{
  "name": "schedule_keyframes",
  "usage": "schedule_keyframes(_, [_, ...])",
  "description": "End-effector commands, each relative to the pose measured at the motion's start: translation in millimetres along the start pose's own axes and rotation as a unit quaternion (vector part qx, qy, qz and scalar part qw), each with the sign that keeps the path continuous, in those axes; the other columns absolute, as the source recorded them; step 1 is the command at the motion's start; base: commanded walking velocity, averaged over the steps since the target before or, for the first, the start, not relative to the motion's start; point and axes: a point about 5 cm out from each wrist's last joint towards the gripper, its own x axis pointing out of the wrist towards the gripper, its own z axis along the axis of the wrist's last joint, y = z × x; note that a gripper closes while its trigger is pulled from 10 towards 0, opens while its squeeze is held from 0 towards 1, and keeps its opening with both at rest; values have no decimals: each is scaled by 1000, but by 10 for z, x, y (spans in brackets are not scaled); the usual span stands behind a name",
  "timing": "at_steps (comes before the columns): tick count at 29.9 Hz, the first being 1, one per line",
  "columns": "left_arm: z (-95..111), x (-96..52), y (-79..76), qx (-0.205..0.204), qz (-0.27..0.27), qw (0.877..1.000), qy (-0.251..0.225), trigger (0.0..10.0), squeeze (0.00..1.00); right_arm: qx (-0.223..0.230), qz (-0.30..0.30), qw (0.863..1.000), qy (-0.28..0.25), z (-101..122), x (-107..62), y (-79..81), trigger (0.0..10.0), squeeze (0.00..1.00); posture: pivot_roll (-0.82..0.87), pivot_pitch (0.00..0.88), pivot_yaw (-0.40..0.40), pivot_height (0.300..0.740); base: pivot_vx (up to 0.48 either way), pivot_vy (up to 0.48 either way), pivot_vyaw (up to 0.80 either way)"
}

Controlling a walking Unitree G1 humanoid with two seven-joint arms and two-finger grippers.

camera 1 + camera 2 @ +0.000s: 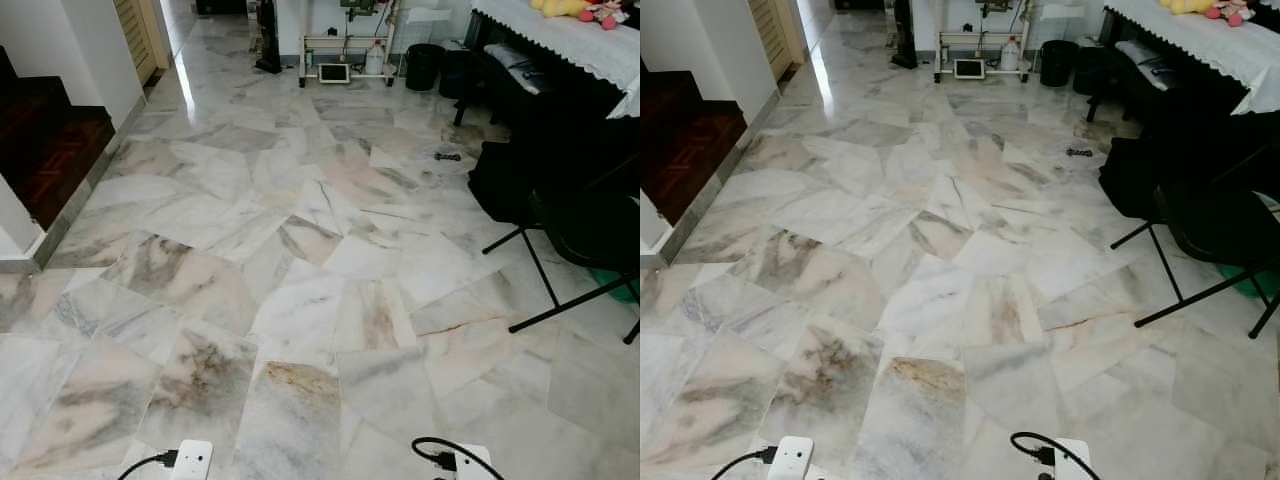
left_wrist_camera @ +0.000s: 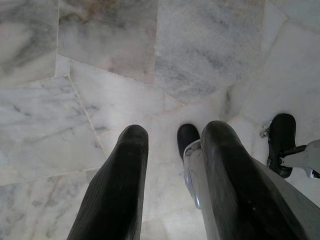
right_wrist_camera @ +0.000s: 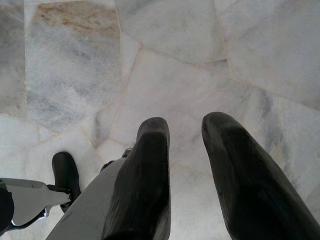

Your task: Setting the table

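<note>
A wide marble floor (image 1: 300,300) spread out before us, white slabs veined in grey and rust, cut at odd angles and gleaming where light came down the passage at the far left. Dark wooden steps (image 1: 45,145) rose on the left beside a white wall (image 1: 95,50), and a louvred wooden door (image 1: 135,35) stood further back. On the right, a table under a white lace cloth (image 1: 570,45) carried soft toys (image 1: 580,10), with a black folding chair (image 1: 570,220) just beside it. At the far end stood a white rack (image 1: 345,45) and a black bin (image 1: 424,66).
</note>
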Motion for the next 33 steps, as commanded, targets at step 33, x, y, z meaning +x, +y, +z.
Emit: schedule_keyframes(33, [296,46,119,-90,-13,995,-33,10000,0,72,44,996,-24,286,62,95,10000,0,97,0,-99,740,0,0,0])
